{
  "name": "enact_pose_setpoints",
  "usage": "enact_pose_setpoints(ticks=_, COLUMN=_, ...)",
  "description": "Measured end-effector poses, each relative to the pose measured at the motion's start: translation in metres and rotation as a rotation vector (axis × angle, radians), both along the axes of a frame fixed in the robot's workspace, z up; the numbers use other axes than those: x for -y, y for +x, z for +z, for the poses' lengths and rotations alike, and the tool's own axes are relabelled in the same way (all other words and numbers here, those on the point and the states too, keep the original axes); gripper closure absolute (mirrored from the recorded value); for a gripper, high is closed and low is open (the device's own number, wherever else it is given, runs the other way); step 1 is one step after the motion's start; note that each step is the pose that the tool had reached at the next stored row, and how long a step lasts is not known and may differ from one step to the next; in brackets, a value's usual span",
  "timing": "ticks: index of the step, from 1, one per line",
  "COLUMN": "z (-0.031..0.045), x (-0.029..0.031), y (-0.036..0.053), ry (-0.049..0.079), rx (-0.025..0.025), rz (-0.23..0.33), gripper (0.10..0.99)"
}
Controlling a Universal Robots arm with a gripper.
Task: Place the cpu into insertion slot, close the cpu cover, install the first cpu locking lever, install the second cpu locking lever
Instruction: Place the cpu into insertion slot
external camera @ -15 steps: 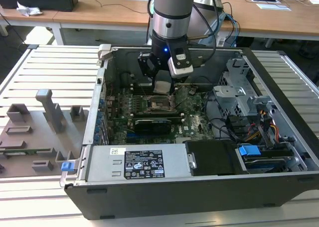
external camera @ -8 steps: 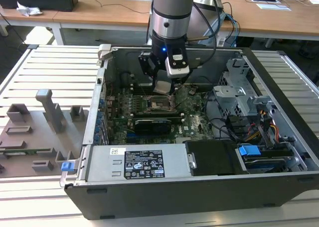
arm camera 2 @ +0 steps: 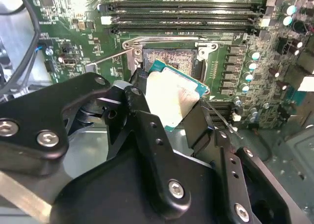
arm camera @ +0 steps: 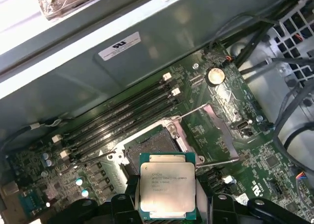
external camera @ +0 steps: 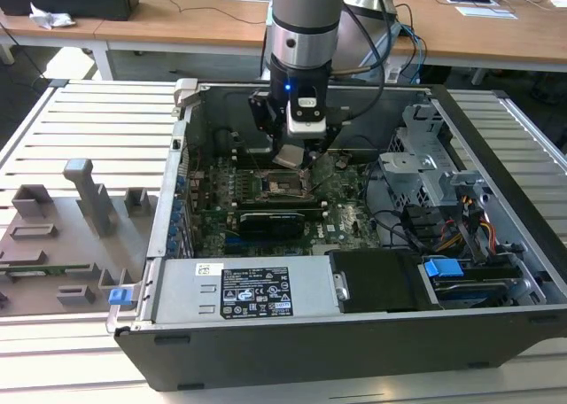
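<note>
**Chip held over the open socket – not yet seated**

Item: gripper [arm camera 2: 171,100], one arm, reaching down into an open computer case [external camera: 354,355]; its two black fingers [arm camera 2: 142,111] are clamped on opposite edges of the chip [arm camera 2: 172,94], metal top facing the wrist cameras.

Position of chip: in the air above the green board [external camera: 347,211], clear of it; in the exterior view it hangs just above the socket [external camera: 282,188].

Socket: uncovered, dark centre exposed inside its silver rim; the cover [arm camera: 219,124] appears swung off to one side, though its exact pose is hard to tell.

Key relation: in the first wrist view the chip [arm camera: 167,187] overlaps only the nearer rim of the socket [arm camera: 149,146] – most of the dark centre shows beyond it; so the socket lies ahead of and below the chip.

Alignment: in the second wrist view the chip looks tilted and turned a little against the socket's edges; judged not yet square to it.
</note>
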State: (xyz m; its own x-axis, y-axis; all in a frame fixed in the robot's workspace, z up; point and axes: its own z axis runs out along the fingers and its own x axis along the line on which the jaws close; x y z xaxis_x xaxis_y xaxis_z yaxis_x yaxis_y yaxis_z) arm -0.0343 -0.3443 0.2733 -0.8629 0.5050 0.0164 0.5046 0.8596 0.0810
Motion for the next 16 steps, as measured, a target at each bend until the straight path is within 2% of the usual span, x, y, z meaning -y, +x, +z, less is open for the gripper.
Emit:
enact_pose_setpoints(ticks=8, z=-0.0004, x=0.0, y=0.0, ry=-0.004, rx=0.0, rz=-0.149, gripper=0.545)
enact_pose_setpoints(ticks=16, z=-0.0007, x=0.0, y=0.0, ry=-0.008, rx=0.0, rz=-0.259, gripper=0.545)
